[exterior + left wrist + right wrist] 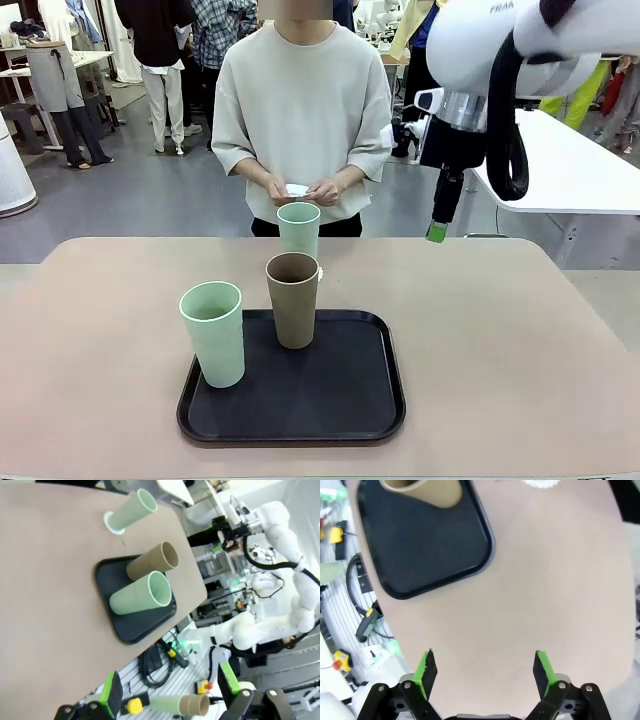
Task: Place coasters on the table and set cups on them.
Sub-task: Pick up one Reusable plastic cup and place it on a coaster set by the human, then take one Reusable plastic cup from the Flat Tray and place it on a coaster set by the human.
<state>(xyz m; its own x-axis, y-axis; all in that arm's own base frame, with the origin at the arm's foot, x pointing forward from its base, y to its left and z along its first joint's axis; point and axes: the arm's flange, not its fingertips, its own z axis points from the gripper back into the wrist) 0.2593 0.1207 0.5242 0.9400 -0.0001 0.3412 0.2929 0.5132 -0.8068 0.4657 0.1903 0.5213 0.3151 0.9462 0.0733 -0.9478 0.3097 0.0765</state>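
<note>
Down-left of the right pincer (pixel 483 656), spread wide and empty: brown cup (pixel 292 303), upright on the black tray (pixel 340 390), long axis vertical, nearer this arm.

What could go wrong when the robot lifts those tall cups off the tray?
The brown cup and near green cup stand close on the black tray; the right end effector reaching for one might tip the other. The far green cup, on a coaster, stands right behind the brown one and could get bumped.
</note>
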